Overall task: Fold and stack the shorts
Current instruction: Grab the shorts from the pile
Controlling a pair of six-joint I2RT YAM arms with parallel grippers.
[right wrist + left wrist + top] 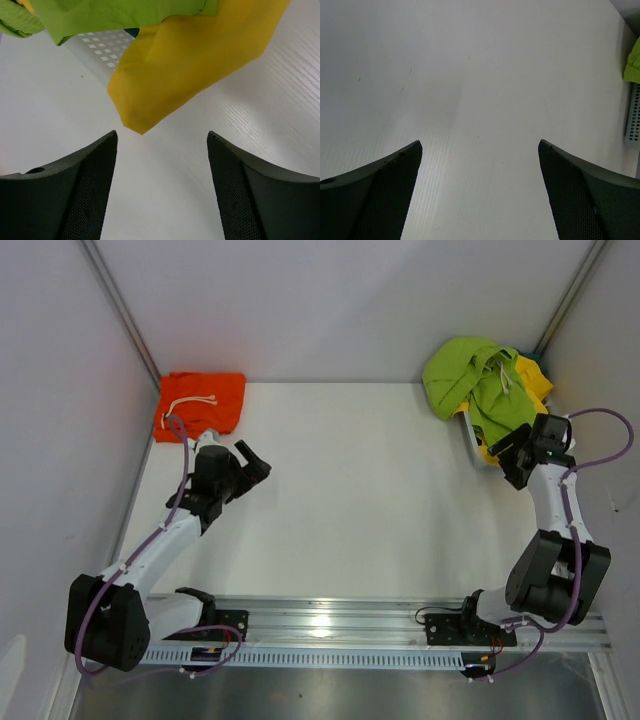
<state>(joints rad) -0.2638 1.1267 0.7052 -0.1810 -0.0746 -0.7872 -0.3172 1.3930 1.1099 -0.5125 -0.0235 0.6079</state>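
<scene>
Near edge: both arm bases on the rail, bare table (360, 500) ahead

Left gripper (480, 145): jaws at full spread, nothing between them, only white surface beneath; sits left of centre

Right gripper (162, 137): jaws well apart, holding nothing; pointed corner of the yellow shorts (190, 60) hangs just ahead of the left finger (75, 190), not yet between the two

Far right corner: yellow pair spills over the rim of a perforated basket (100, 47), lime green shorts (470, 380) heaped on top. Crumpled, no clean long axis; yellow flap points toward the near edge

Far left corner: orange shorts (200, 402) look folded, long side running across the table along the back wall, drawstrings on top

Step, as I read it: fetching the next pair. Next calls for advancing until the yellow corner sits between the jaws, pinching yellow only, then letting it go again at the basket
</scene>
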